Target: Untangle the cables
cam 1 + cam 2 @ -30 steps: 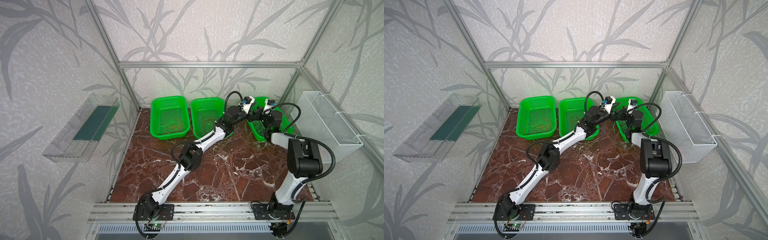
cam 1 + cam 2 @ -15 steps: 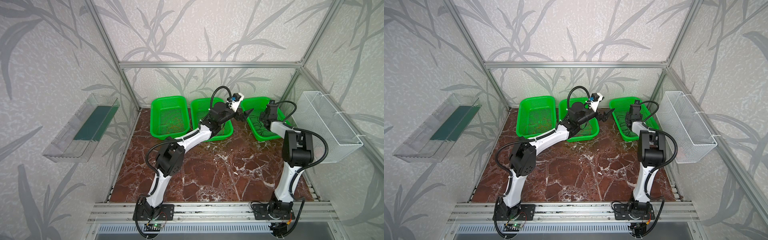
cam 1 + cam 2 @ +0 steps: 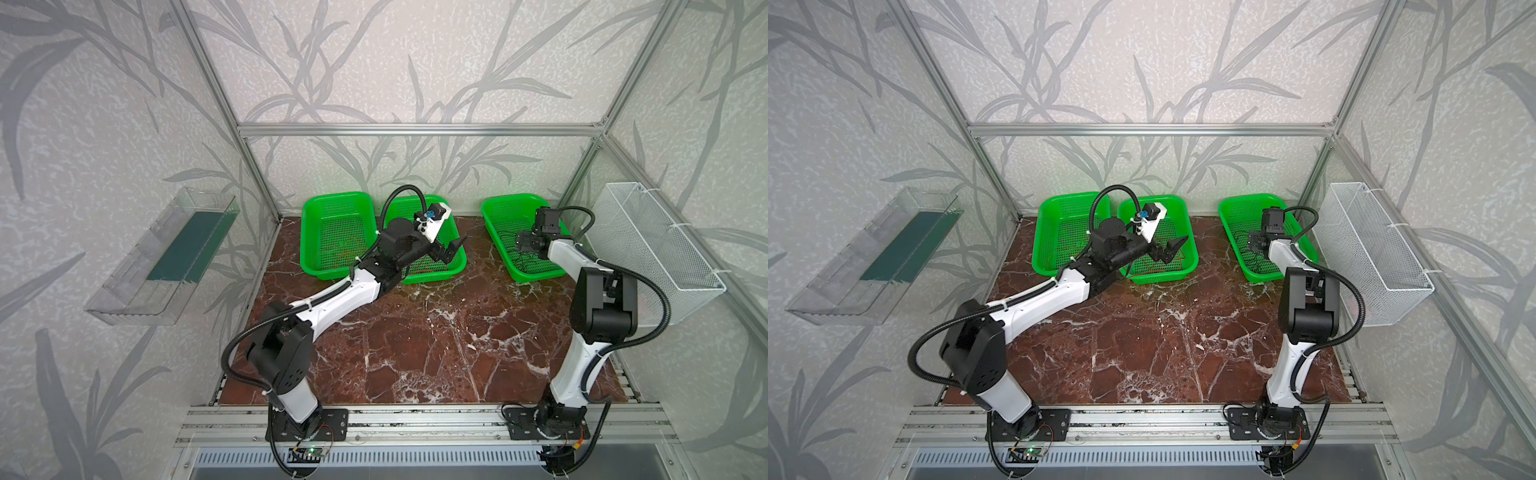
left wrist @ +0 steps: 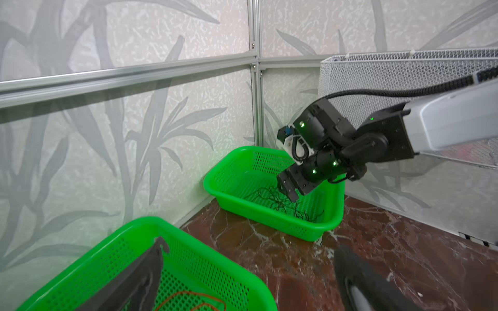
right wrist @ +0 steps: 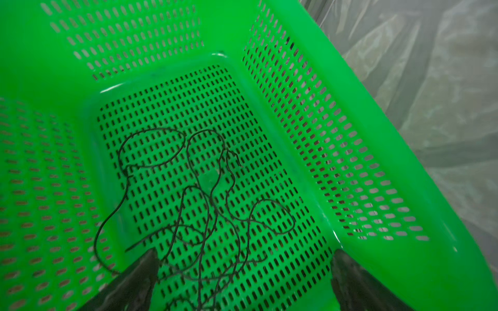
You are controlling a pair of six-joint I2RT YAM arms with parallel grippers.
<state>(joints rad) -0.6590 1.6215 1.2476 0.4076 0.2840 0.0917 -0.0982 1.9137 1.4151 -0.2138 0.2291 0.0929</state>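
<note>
Stage: late, by my judgement | thin black cable (image 5: 207,199) loose in right green perforated basket (image 5: 382,134) | red cable (image 4: 194,293) in middle basket (image 3: 436,276) | orange cable (image 3: 347,249) in left basket (image 3: 332,195) | left gripper (image 3: 451,249) jaws apart, empty | right gripper (image 3: 523,242) jaws apart above black cable | remaining: black loops cross themselves.

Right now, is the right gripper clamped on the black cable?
No, its fingers stand wide apart, and the black cable lies loose on the green basket's floor.
</note>
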